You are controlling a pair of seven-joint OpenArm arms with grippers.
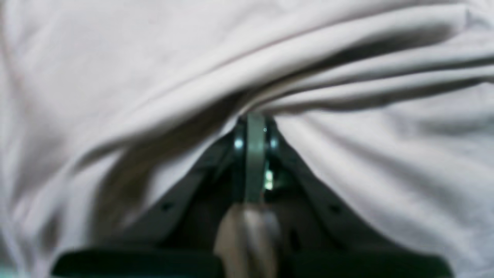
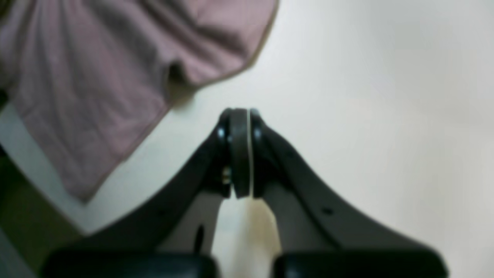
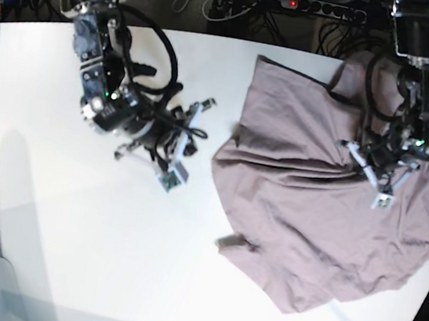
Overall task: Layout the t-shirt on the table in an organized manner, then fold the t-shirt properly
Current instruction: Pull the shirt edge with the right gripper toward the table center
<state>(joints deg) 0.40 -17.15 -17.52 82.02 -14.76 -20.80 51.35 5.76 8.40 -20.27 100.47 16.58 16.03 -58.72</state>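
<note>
Well, the big smooth white tabletop (image 3: 91, 255) carries the dusty mauve cotton t-shirt (image 3: 302, 219), bunched and creased on the right side and hanging over the right edge, so we're at the laying-out step, and the next move calls for pulling the cloth left until it's spread flat. Over the shirt the left gripper (image 1: 254, 123) reaches down with jaws clenched on a fold of fabric, while the right gripper (image 2: 239, 116) hovers left of the shirt over bare table, pinched closed and empty.

Soft matt cloth t-shirt (image 3: 309, 220) lies creased on the smooth matt white table (image 3: 71, 229)
</note>
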